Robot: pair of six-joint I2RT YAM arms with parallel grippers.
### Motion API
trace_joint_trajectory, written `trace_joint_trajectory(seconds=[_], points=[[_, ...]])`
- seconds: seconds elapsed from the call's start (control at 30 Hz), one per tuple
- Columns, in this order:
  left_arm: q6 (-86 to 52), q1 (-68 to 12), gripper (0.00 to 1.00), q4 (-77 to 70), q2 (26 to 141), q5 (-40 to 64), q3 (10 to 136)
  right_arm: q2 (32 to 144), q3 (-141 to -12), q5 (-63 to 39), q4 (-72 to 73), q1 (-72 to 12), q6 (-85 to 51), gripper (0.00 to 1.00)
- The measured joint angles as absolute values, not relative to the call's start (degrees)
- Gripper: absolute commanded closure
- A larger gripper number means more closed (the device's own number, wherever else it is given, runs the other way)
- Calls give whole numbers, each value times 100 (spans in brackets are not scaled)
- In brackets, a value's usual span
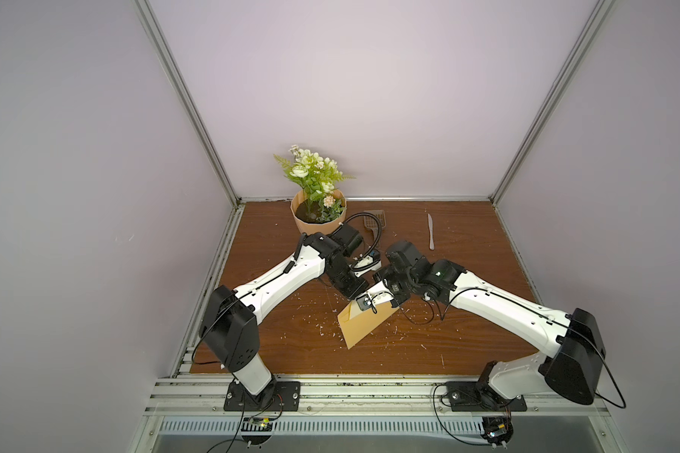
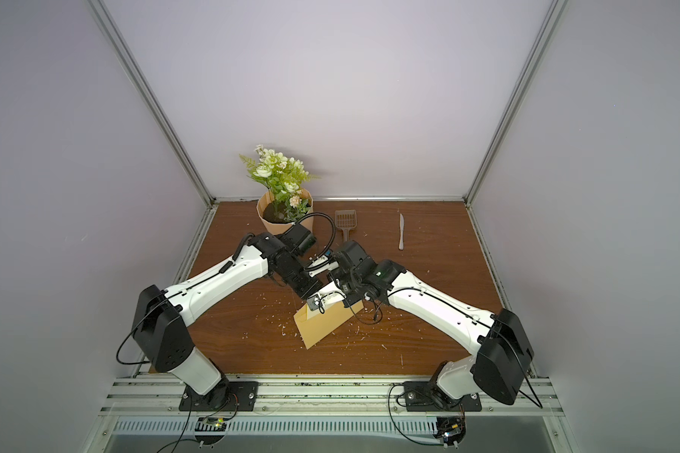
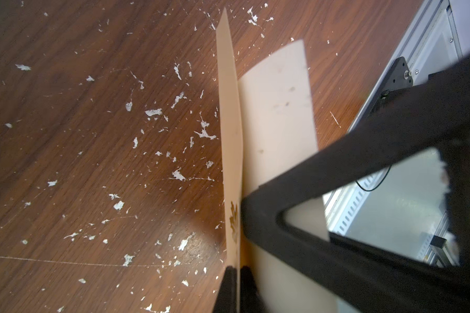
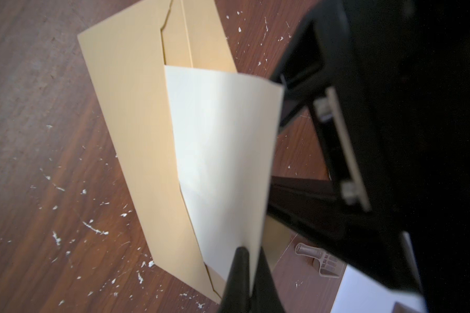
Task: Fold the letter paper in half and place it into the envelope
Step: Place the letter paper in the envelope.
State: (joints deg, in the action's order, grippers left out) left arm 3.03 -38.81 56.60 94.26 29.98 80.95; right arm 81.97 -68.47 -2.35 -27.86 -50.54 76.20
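The right gripper (image 4: 251,261) pinches the letter paper (image 4: 223,151) (pale cream, curved), partly tucked into the mustard envelope (image 4: 130,135); the left gripper (image 3: 237,273) clamps the envelope's edge.

Above the table's middle: the envelope (image 1: 364,327) is held slantwise, its far end under both tools. The letter paper (image 4: 223,162) stands partway inside its mouth, nipped at the edge by the right tool (image 4: 248,273). The left tool (image 3: 235,287) pinches the envelope's lip alongside. Back left: flower pot (image 1: 319,219). Scoop (image 2: 345,221) just right of it. Knife (image 1: 431,231) further right, well apart.
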Motion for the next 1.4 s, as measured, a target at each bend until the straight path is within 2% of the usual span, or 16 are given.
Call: trace_joint_trajectory(seconds=[0.6,1.4], points=[[316,-3887,100,5817,9581,2958,8228,8239,-6630,272,-2674,-5476,7669,100],[333,-3889,100,5916,9706,3030,8353,8486,-6630,635,-2788,-5513,7662,100]])
